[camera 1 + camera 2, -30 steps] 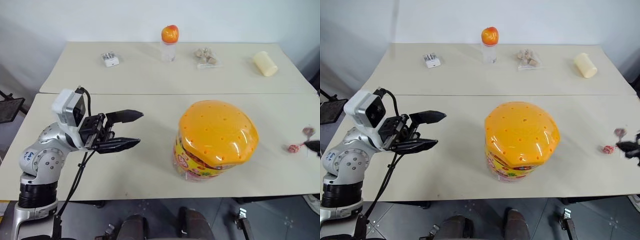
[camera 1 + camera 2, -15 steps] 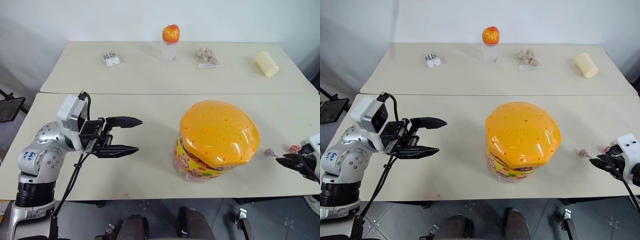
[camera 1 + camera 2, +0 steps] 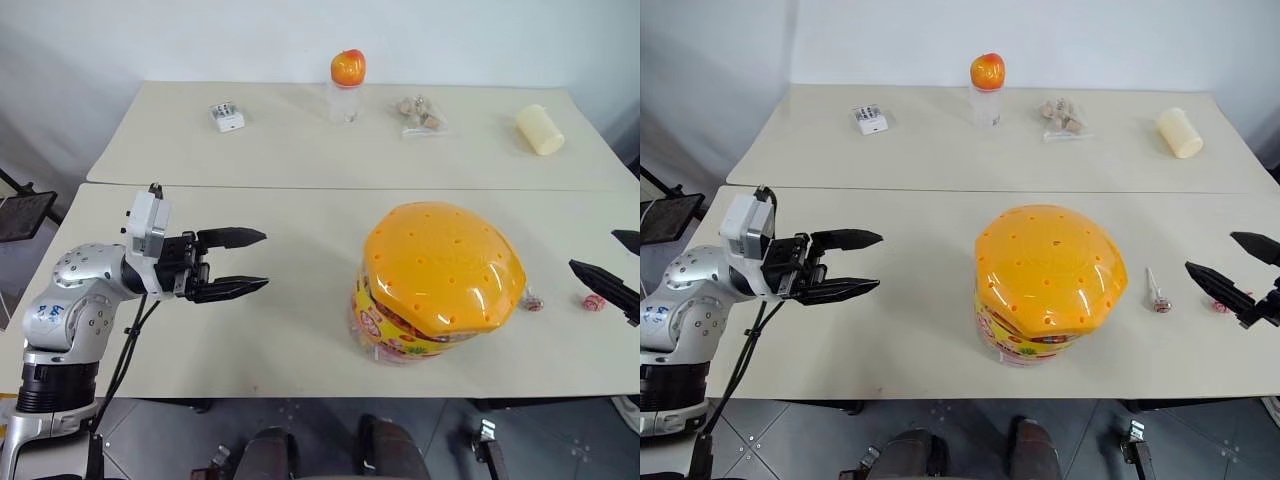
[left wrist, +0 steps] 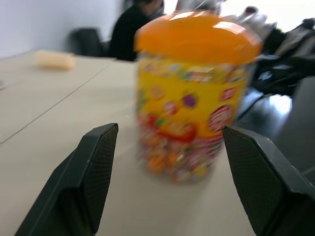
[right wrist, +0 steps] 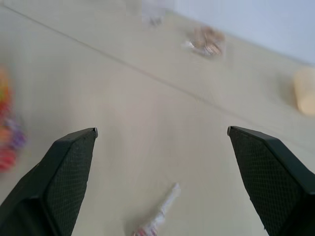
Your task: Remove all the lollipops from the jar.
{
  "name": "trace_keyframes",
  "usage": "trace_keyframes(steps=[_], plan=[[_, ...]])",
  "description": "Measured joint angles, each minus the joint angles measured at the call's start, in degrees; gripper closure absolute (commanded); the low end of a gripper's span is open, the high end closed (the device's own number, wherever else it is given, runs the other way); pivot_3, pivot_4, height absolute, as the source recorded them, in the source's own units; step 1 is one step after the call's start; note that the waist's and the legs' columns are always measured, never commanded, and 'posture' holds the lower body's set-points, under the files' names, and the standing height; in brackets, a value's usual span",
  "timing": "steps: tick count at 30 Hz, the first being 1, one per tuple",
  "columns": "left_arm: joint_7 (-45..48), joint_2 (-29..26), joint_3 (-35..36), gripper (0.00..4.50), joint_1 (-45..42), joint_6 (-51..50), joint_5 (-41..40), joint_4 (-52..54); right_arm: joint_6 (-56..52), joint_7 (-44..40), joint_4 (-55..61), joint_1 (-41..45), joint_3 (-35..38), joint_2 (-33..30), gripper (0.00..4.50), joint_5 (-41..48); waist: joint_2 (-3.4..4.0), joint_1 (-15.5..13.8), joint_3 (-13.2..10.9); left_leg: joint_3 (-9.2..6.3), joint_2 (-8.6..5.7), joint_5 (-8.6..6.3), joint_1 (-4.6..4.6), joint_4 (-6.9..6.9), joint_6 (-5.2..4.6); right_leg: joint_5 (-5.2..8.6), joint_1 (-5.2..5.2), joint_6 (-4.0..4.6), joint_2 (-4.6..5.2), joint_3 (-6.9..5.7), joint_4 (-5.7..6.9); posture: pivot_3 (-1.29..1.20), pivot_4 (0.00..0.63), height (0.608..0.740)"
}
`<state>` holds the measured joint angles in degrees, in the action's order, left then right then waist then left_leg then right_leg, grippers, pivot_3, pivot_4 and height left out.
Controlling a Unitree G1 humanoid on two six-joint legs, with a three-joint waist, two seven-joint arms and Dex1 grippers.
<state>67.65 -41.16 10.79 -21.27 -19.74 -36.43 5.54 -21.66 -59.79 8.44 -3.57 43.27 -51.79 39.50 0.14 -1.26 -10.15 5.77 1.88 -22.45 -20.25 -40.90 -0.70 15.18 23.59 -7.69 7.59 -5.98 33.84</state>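
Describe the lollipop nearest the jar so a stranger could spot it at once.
Start at the big orange-lidded jar on the near table. Just to its right lies a lollipop on a white stick. Unlike the second one farther right, it lies beside the jar.

Two beige tables (image 3: pixel 300 150) pushed together, white wall (image 3: pixel 200 40) behind, grey floor (image 3: pixel 320 440) below

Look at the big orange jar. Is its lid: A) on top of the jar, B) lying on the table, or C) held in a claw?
A: the domed orange lid sits on the jar, and both the left claw and right claw are open and empty.
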Motion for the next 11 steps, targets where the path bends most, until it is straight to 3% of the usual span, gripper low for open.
trace_keyframes(steps=[5,11], plan=[[-4.97,0.17,1.56,0.93,5.41,7.68,7.63,-4.43,4.58,-2.31,5.68,1.29,-5.37,1.32,0.06,-0.64,-0.02,0.05,-0.01,-0.03,0.02,-0.04,0.0,0.04,0.02,0.0,0.02,0.0,0.0,-0.05,0.02,0.0,0.15,0.74],[-12.81,3.53,2.62,0.93,10.28,12.58,12.33,-4.31,13.81,-5.99,3.54,0.83,-13.69,6.66,0.06,-5.25,-0.01,-0.25,-0.01,-0.04,-0.06,-0.08,-0.05,-0.05,-0.06,0.0,0.01,0.0,0.11,-0.06,0.03,0.0,0.15,0.74]])
